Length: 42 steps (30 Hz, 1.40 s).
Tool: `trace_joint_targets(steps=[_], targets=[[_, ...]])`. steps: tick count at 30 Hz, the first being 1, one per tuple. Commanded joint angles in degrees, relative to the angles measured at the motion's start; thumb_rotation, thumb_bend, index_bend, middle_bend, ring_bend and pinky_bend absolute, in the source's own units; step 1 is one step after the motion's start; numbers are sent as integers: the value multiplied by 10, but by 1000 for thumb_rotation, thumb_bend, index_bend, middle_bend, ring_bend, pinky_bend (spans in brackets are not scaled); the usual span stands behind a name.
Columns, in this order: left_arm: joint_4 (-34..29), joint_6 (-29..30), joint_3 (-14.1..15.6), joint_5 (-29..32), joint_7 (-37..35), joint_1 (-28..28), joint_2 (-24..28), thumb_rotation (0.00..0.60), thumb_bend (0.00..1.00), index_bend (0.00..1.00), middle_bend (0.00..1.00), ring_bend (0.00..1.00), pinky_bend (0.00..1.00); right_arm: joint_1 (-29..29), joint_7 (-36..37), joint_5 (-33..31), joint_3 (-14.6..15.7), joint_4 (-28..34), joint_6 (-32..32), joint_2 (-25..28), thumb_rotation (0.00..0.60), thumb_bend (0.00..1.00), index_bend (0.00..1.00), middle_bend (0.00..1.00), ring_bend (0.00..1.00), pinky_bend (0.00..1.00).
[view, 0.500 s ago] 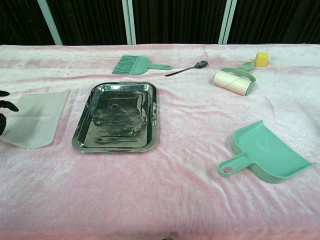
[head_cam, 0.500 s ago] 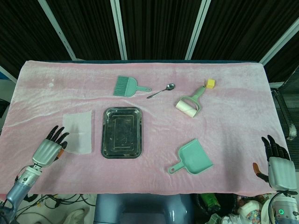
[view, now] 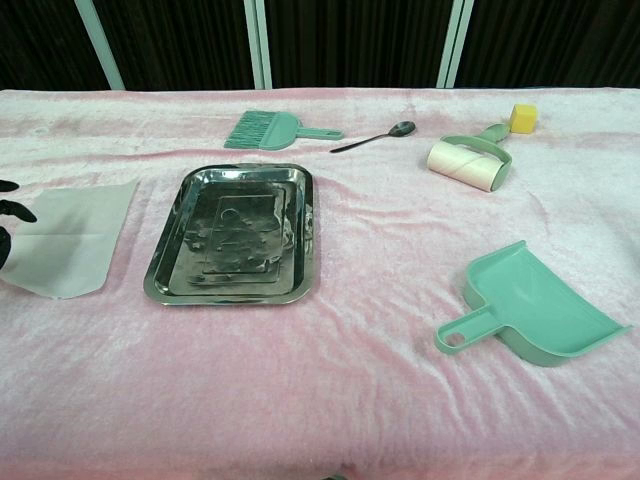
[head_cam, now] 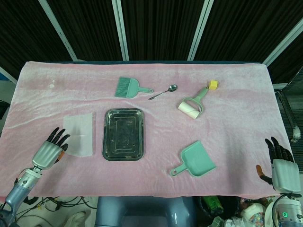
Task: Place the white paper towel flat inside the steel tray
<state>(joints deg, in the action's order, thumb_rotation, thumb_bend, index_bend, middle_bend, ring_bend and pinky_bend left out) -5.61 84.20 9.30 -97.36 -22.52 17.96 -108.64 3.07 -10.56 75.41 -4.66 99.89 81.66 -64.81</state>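
The thin white paper towel (head_cam: 78, 133) is lying flat on the pink plush cloth (head_cam: 227, 118) covering the table, just beside the left edge of the rectangular steel tray (head_cam: 106, 142) and outside it. The tray is sitting near the middle of the cloth, holding nothing. The robot's left hand (head_cam: 49, 151) is resting at the towel's near left corner with its dark fingers (head_cam: 60, 137) spread apart and holding nothing; in the chest view only the fingertips (view: 10, 212) are showing at the frame's left edge, at the towel's (view: 70, 240) border, and whether they are touching it cannot be told. The right hand (head_cam: 281, 169) is hovering well apart at the cloth's near right corner, fingers extended and apart, gripping nothing.

Beyond the tray, a small green hand brush (head_cam: 129, 87) and a metal spoon (head_cam: 164, 91) are lying side by side. Further right, a lint roller with a green handle (head_cam: 193, 105) is lying beside a small yellow cube (head_cam: 213, 84). A green plastic dustpan (head_cam: 195, 159) is sitting to the right of the tray
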Motion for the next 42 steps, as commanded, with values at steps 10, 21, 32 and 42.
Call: trace_joint_targets(steps=[10, 21, 32, 42], targets=[[0, 3, 1, -1, 0, -1, 1, 600, 469, 567, 200, 0, 27, 0, 0, 0, 0, 1, 1, 0, 600, 277, 79, 24, 122, 142], [-1, 36, -14, 12, -7, 10, 17, 600, 469, 576, 210, 0, 33, -1, 0, -1, 0, 1, 1, 1, 600, 278, 79, 24, 122, 143], [-21, 59, -73, 64, -53, 65, 30, 600, 468, 578, 213, 0, 42, -1, -5, -1, 1, 1, 1, 0, 600, 277, 78, 24, 122, 143], [-34, 97, -103, 77, -46, 164, 32, 600, 467, 578, 214, 0, 48, -1, -7, -4, 0, 2, 2, -1, 600, 277, 79, 24, 122, 143]])
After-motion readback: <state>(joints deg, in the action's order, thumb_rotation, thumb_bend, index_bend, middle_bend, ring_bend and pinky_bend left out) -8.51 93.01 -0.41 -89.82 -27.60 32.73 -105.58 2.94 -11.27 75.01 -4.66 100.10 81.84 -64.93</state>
